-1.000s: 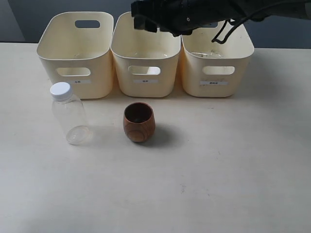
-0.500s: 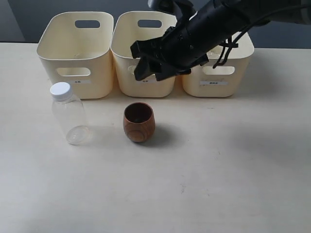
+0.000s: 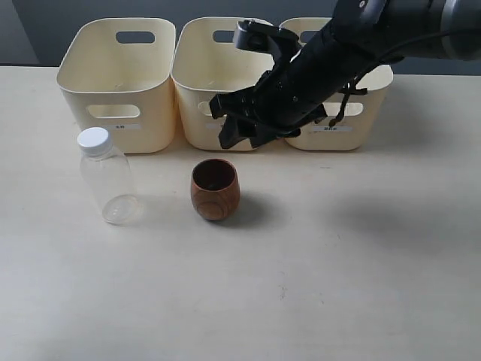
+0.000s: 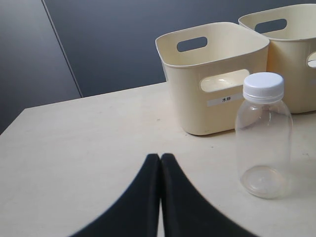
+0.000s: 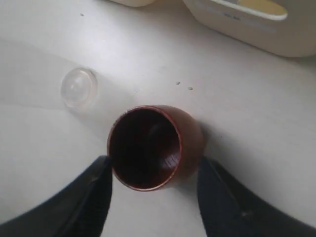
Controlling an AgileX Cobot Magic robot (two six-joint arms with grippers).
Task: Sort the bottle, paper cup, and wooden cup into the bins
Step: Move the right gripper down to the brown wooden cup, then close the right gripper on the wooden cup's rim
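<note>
Your right gripper (image 3: 239, 129) has swung down from above the far row of bins (image 3: 90, 94) within the last second. It now hangs in front of the middle bin (image 3: 197, 94), just above and slightly far of the wooden cup (image 3: 215, 189). Its jaws stand apart and hold nothing. The right wrist view shows a finger on each side of the cup's rim, neither one touching it. By the look of it, the cup is next to be sorted and the grasp is still to come.

The cup stands upright mid-table (image 3: 338, 286), near of the middle bin and to the right of the bottle (image 3: 109, 180). Its dark mouth faces straight up and its long axis is vertical, so a closing pinch would meet its rounded brown sides.

The bottle also stands upright, white cap on top, near of the left bin and apart from the cup. Your left gripper (image 4: 160, 158) waits at the left with its fingers pressed together, empty. The paper cup is not in sight on the table.
</note>
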